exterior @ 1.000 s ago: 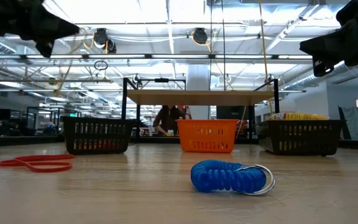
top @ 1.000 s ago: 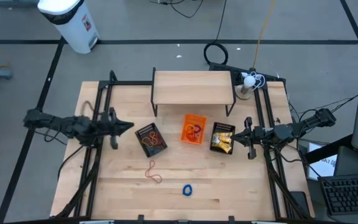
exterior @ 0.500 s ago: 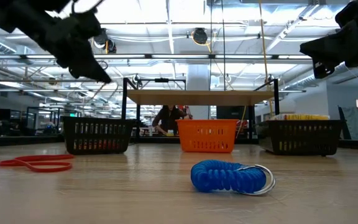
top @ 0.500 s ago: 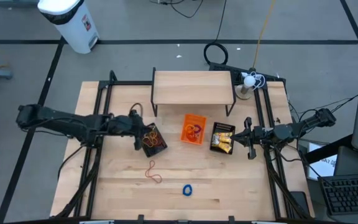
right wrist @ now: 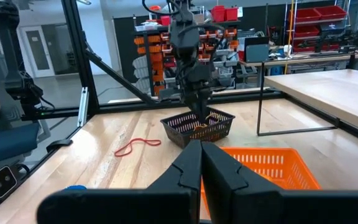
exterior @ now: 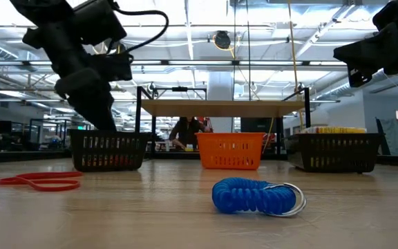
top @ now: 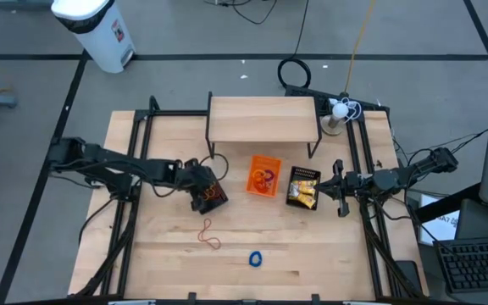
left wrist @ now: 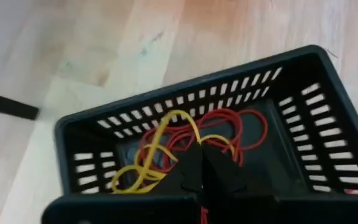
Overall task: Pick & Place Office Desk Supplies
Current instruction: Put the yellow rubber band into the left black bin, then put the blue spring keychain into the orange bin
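Observation:
The left black mesh bin (top: 207,190) holds red and yellow rubber bands (left wrist: 185,134). My left gripper (left wrist: 202,155) is shut and points steeply down into this bin, at rim height in the low view (exterior: 106,124). On the open table nearer the front lie a red rubber band (top: 208,233) and a blue coiled ring (top: 255,258). The right black mesh bin (top: 303,188) holds yellow-and-white packets. My right gripper (top: 329,181), shut and level, waits just right of that bin with nothing between its fingers (right wrist: 201,149). My left gripper's shut fingertips (left wrist: 191,168) point down over the tangle of bands in the left bin. I cannot tell whether they touch the bands.
An orange bin (top: 264,175) with small rings in it stands between the two black bins. A wooden shelf (top: 263,119) spans the far middle of the table. Black frame rails run along both sides. A person (exterior: 185,131) shows beyond the far edge.
My left gripper has moved a short way right from just left of the left bin, come down, and tipped from about level to pointing steeply down over the left bin. It has stayed shut.

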Available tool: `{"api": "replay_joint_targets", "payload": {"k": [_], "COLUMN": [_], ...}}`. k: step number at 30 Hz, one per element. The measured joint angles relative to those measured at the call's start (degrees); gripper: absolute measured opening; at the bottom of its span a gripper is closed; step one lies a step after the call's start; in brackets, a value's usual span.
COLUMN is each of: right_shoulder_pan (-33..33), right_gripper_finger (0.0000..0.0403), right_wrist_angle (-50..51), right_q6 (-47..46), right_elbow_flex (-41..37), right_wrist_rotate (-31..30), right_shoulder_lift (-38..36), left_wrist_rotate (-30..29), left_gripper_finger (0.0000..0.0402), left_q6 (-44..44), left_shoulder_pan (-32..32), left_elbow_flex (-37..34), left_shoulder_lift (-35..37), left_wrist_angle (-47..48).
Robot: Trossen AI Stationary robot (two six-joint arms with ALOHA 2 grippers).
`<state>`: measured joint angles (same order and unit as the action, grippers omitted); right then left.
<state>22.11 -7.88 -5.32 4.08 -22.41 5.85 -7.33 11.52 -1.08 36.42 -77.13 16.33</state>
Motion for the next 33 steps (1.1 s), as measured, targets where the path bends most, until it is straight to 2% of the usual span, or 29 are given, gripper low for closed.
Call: {"api": "replay_joint_targets", "payload": {"k": [5, 10, 13, 18, 20, 24, 28, 31, 33], "right_shoulder_pan": [0.0, 0.0, 0.0, 0.0, 0.0, 0.0, 0.0, 0.0, 0.02], "right_gripper_finger": [0.0004, 0.0004, 0.0004, 0.0004, 0.0004, 0.0004, 0.0004, 0.0004, 0.0004], "right_wrist_angle": [0.0, 0.04, 0.02, 0.04, 0.02, 0.28, 1.33, 2.1, 2.19], "right_q6": [0.0, 0.0, -0.02, -0.02, -0.02, -0.05, -2.41, -2.99, -3.02], "right_elbow_flex": [0.0, 0.0, 0.0, 0.0, 0.0, 0.0, 0.0, 0.0, 0.0], "right_wrist_rotate": [0.0, 0.0, 0.0, 0.0, 0.0, 0.0, 0.02, 0.13, 0.13], "right_shoulder_lift": [-0.02, 0.0, 0.0, -0.01, 0.0, -0.02, -0.02, 0.0, 0.0], "left_wrist_rotate": [1.67, 3.0, 2.97, 4.03, 6.07, 5.16, 3.63, 5.13, 5.7], "left_gripper_finger": [0.0004, 0.0032, 0.0066, 0.0152, 0.0188, 0.0233, 0.0232, 0.0195, 0.0154], "left_q6": [-0.21, -0.05, -0.68, -0.47, -1.08, -2.58, -8.06, -11.06, -10.79], "left_shoulder_pan": [0.09, 0.04, 0.03, -0.16, -0.1, -0.19, -0.27, 0.97, 2.12], "left_elbow_flex": [0.44, 0.44, 0.44, 0.46, 0.99, 1.47, 0.72, -1.6, -3.47], "left_shoulder_lift": [-1.11, 0.09, 1.5, 5.64, 8.09, 15.41, 27.12, 35.04, 39.01], "left_wrist_angle": [0.64, 0.69, 1.27, 2.65, 4.91, 5.86, 0.77, -8.38, -13.16]}}
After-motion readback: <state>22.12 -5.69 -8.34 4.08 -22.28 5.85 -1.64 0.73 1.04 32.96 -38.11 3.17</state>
